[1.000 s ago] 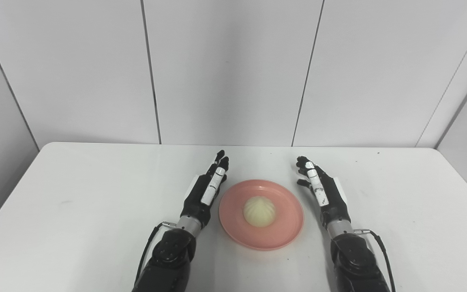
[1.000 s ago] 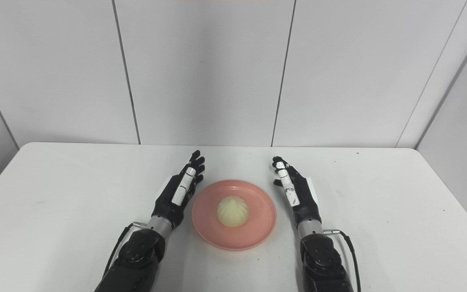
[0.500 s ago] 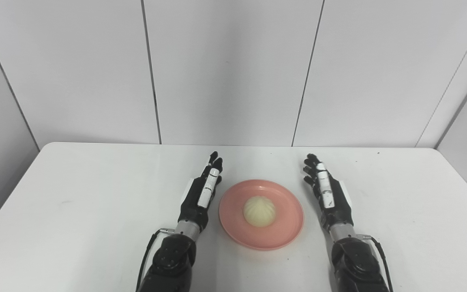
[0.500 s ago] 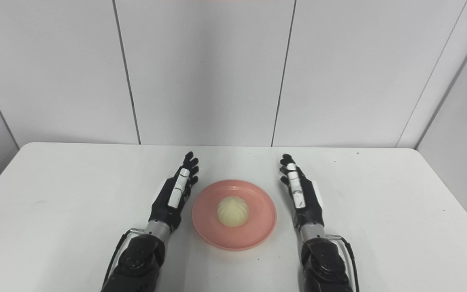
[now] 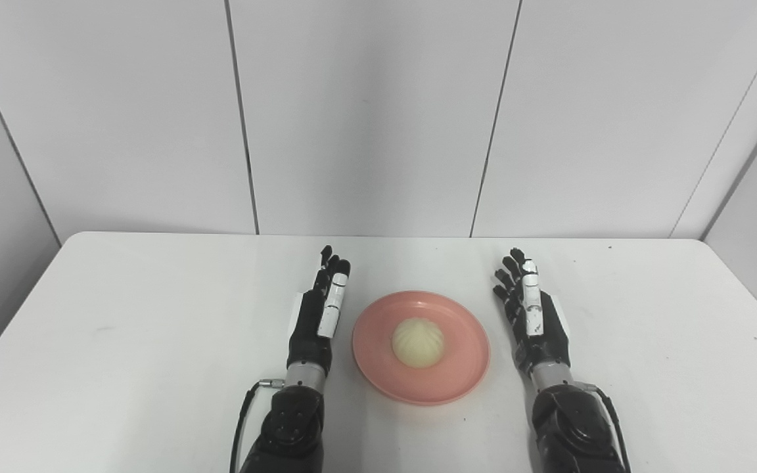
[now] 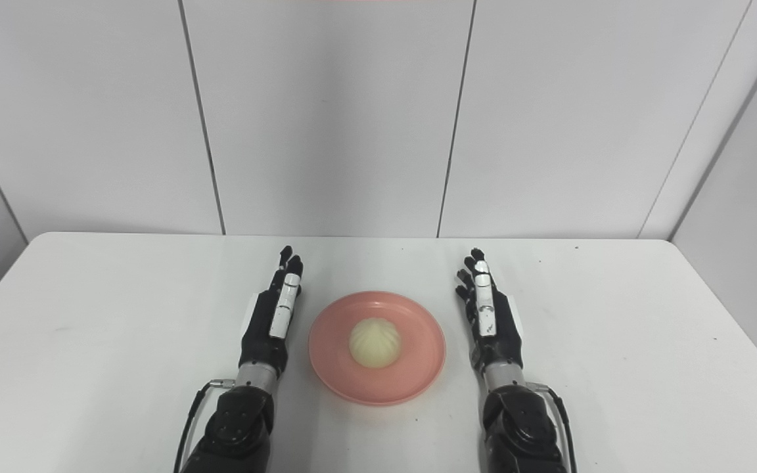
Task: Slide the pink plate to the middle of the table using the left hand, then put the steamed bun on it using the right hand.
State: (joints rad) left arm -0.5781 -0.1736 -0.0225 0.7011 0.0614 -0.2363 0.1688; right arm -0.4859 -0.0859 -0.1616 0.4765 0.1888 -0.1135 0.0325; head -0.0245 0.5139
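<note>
straightening since before, both hands (image 5: 318,315) flank the plate (image 5: 464,368).

Both head views are bright and evenly lit — soft, diffuse light from overhead, with no hard highlights. The white tabletop (image 5: 155,341) reads clean and nearly shadowless; only faint, soft-edged shadows sit tight under the pink plate (image 5: 464,368) at its lower rim and beside the two dark hands, the left hand (image 5: 316,315) and the right hand (image 5: 536,318). The wall panels (image 5: 365,112) at the top of the frame grade gently from lighter centre to greyer sides, darkest at the far left and right edges. Focus is sharp across the frame — the pleats of the steamed bun (image 5: 418,343) are legible. No motion blur shows, glare is minimal, and straight panel seams lean outward toward the edges.
</note>
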